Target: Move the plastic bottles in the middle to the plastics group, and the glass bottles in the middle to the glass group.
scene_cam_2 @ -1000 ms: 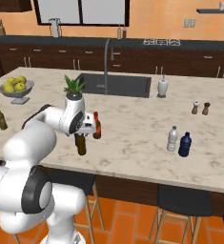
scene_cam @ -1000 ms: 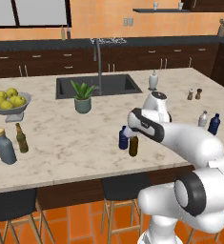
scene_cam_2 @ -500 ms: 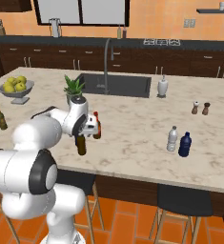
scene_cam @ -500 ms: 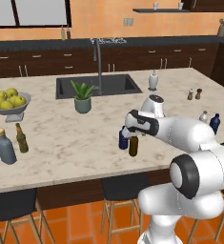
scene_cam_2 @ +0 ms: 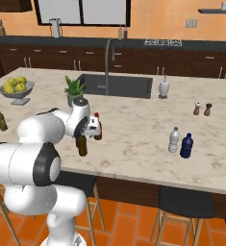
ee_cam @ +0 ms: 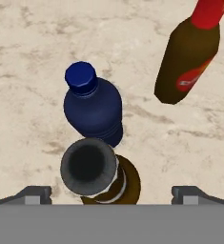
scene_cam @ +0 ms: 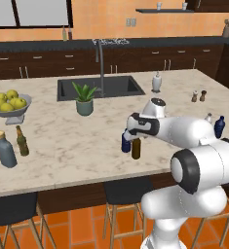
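Your arm folds back toward the counter's near edge, gripper (ee_cam: 111, 193) pointing down, jaws spread wide and holding nothing. The plain brown bottle (ee_cam: 101, 174) stands between the fingertips, navy bottle (ee_cam: 93, 106) just beyond it, touching or nearly so. The red-capped bottle (ee_cam: 189, 55) stands apart. You have open marble countertop (scene_cam: 86, 141) left and right of this cluster.

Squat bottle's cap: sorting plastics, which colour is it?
Blue, on the squat navy bottle; clearest in the hand view.
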{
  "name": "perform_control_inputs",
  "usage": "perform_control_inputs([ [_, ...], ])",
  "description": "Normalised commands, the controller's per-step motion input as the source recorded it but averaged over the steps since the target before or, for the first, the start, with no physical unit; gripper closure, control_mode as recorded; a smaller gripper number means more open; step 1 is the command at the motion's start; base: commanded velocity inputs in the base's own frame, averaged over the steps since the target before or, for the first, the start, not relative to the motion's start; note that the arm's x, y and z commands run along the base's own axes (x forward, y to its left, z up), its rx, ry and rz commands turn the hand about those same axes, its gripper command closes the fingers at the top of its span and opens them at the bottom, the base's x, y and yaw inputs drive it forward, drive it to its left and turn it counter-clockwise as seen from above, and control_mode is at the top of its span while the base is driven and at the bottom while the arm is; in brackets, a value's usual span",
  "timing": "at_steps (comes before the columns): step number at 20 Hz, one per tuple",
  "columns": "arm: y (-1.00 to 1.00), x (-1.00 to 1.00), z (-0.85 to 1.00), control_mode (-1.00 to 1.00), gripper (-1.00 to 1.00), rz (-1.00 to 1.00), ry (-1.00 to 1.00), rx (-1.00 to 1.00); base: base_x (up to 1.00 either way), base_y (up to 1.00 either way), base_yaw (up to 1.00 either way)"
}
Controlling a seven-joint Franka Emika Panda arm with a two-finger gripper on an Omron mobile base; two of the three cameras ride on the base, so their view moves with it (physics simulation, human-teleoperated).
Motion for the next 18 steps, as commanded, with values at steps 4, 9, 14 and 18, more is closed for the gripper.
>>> perform_control_inputs([
  [4, 0.03, 0.01, -0.09, -1.00, -1.00, 0.00, -0.12, 0.00, 0.00, 0.00, 0.00],
  [9, 0.05, 0.00, -0.08, -1.00, -1.00, 0.00, -0.17, 0.00, 0.00, 0.00, 0.00],
  [14, 0.00, 0.01, 0.00, -1.00, -1.00, 0.00, -0.10, 0.01, 0.00, 0.00, 0.00],
  [18, 0.00, 0.05, 0.00, -1.00, -1.00, 0.00, -0.03, 0.06, 0.00, 0.00, 0.00],
])
